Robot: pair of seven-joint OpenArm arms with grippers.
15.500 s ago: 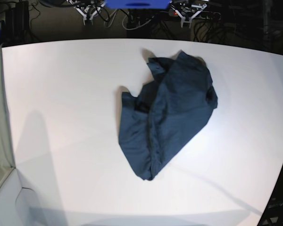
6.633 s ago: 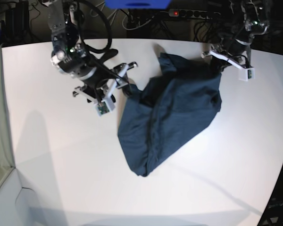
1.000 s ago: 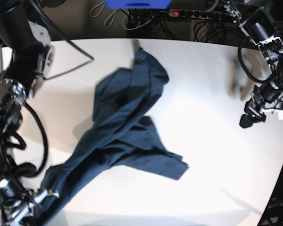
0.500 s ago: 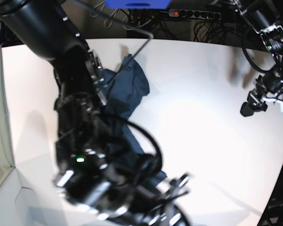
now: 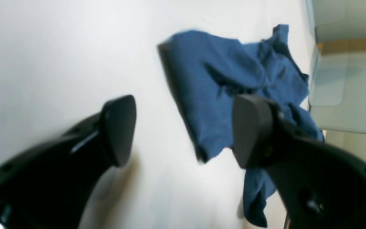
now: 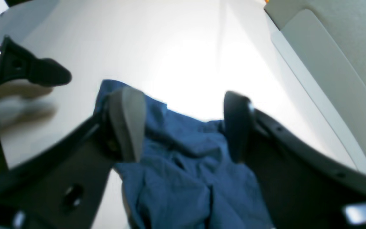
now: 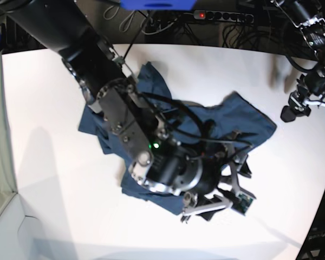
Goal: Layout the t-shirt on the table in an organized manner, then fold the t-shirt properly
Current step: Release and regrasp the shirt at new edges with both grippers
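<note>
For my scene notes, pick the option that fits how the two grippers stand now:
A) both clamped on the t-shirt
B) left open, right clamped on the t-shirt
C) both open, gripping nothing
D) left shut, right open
C: in each wrist view the fingers of the left gripper and the right gripper stand wide apart, with no part of the t-shirt pinched between them.

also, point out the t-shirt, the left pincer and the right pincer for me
t-shirt [image 7: 254, 124]: base view, cloth near its right end
left pincer [image 5: 184, 130]: left wrist view, between the fingertips
right pincer [image 6: 184, 127]: right wrist view, between the fingertips
</note>
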